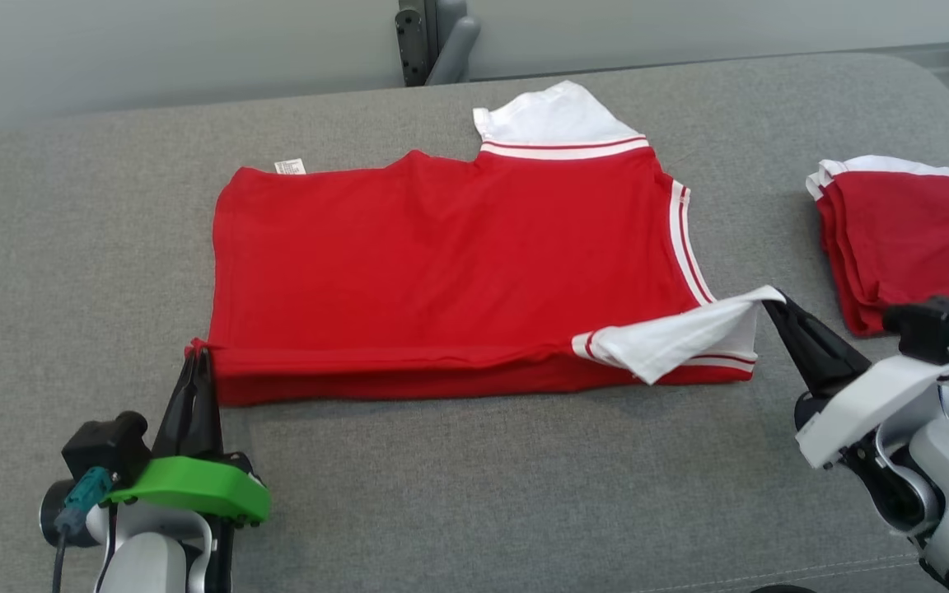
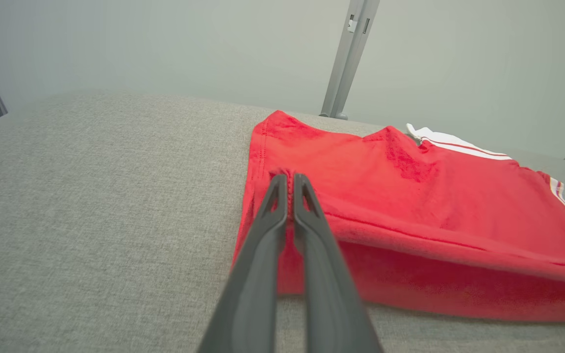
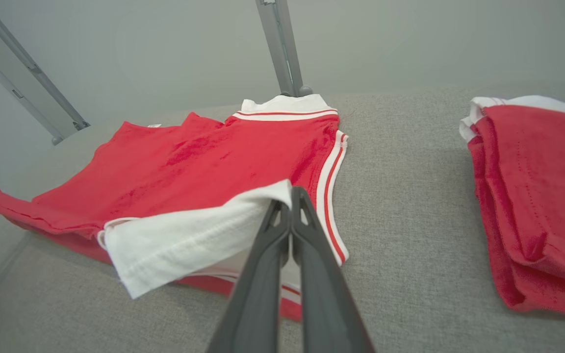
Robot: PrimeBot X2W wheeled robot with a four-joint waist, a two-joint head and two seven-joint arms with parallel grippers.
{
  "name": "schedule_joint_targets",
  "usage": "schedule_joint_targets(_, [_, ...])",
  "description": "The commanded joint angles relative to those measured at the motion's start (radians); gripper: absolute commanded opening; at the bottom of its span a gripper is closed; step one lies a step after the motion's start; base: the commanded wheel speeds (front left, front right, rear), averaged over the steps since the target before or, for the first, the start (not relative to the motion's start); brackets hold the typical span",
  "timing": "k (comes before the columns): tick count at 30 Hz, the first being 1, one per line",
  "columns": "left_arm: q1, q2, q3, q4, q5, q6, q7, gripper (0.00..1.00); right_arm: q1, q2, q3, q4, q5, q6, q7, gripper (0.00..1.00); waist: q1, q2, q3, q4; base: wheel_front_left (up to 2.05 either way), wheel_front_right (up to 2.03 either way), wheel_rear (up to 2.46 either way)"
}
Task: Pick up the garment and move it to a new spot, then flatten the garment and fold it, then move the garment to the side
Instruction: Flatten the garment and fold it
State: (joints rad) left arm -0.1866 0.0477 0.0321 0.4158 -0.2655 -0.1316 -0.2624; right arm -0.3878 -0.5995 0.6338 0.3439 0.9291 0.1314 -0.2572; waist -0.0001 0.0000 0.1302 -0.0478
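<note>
garment [image 1: 458,255]: red, white-trimmed, front edge lifted | left claw [image 1: 198,352], right claw [image 1: 771,303]: each clamped on it

Red garment [image 1: 458,255] with white striped trim, spread mostly flat, near edge folded over

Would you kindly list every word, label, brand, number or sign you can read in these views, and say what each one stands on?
No text here can be read.
white tag at the far edge of the red garment: any print on it is too small and blurred to read.
folded red stack: no lettering visible on it.
</note>
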Motion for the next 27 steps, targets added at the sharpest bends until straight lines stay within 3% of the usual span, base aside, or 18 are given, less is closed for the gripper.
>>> schedule_joint_targets(1, [-0.033,0.006,0.009,0.008,0.012,0.002,-0.003,0.0,-0.04,0.012,0.005,0.02,-0.023,-0.002,-0.007,0.0,0.0001,0.0,0.046,0.006,0.0,0.0,0.0])
schedule_joint_targets(17, [-0.198,0.006,-0.043,0.102,0.048,0.039,-0.003,0.0,-0.311,0.104,0.045,0.24,-0.104,-0.002,-0.008,0.0,0.0001,0.0,0.18,0.042,0.0,0.0,0.0])
schedule_joint_targets(27, [-0.246,0.006,-0.053,0.102,0.032,0.081,-0.003,0.0,-0.366,0.133,0.017,0.322,-0.127,-0.002,-0.008,0.0,0.0001,0.0,0.209,0.06,0.0,0.0,0.0])
